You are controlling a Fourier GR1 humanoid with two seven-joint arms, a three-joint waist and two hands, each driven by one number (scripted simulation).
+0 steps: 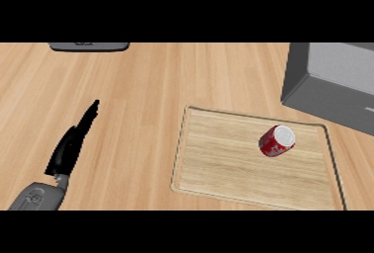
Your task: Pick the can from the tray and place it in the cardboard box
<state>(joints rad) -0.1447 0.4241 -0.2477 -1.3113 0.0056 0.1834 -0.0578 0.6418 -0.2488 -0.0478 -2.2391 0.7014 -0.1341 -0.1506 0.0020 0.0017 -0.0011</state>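
**Can on the tray, left hand off to the side**

A red can [277, 141] with a pale top stands upright on a shallow wooden tray [219, 168], in the half of the tray nearer the grey box [332, 84]. The box stands just beyond the tray's far right corner, apart from it. Well to the left of the tray, over the wooden counter [146, 79], the left hand [71, 143] shows edge-on with its fingers straight and together, holding nothing. A dark grey object [89, 46] sits at the counter's far edge, well away from the tray
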